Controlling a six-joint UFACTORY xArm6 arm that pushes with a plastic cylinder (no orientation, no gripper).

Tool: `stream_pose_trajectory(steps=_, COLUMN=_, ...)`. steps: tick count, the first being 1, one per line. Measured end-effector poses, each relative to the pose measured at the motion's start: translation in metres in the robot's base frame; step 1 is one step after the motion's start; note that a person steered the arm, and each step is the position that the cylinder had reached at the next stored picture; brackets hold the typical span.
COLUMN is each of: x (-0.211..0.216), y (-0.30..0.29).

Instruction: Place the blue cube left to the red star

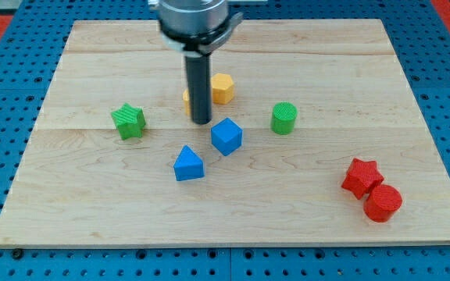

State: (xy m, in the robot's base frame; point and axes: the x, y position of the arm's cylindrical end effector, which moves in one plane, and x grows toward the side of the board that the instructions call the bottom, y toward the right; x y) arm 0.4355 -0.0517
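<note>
The wooden board (pixel 92 47) carries eight blocks. The arm ends in a plain dark rod with no jaws to part or close, so nothing is clamped; the tip (pixel 201 122) rests on the board just left of and slightly farther back than the blue cube (pixel 226 136), near it but with a narrow gap showing. The cube lies near the board's centre. The red star (pixel 360 176) lies well to the right and nearer the front edge, touching or almost touching the red cylinder (pixel 383 203) at its near-right side.

The governing relation: the cube lies to the right and a little to the near side of the tip, and the star lies in roughly that same direction beyond the cube. Tip, cube and star thus fall close to one diagonal line, which in judgement favours a push toward the right and near. The cube would have to stop short of the star, on its left side.

Bystanders: a blue triangular block (pixel 188 165) near-left of the cube, a green cylinder (pixel 283 118) to its right, a green star (pixel 128 120) far to the left, and two orange blocks, one partly hidden behind the rod.
</note>
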Motion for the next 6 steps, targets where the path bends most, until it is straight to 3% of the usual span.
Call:
stream_pose_trajectory(steps=1, x=0.032, y=0.024)
stream_pose_trajectory(steps=2, x=0.05, y=0.114)
stream_pose_trajectory(steps=3, x=0.066, y=0.132)
stream_pose_trajectory(steps=4, x=0.043, y=0.074)
stream_pose_trajectory(steps=5, x=0.0, y=0.097)
stream_pose_trajectory(steps=6, x=0.006, y=0.155)
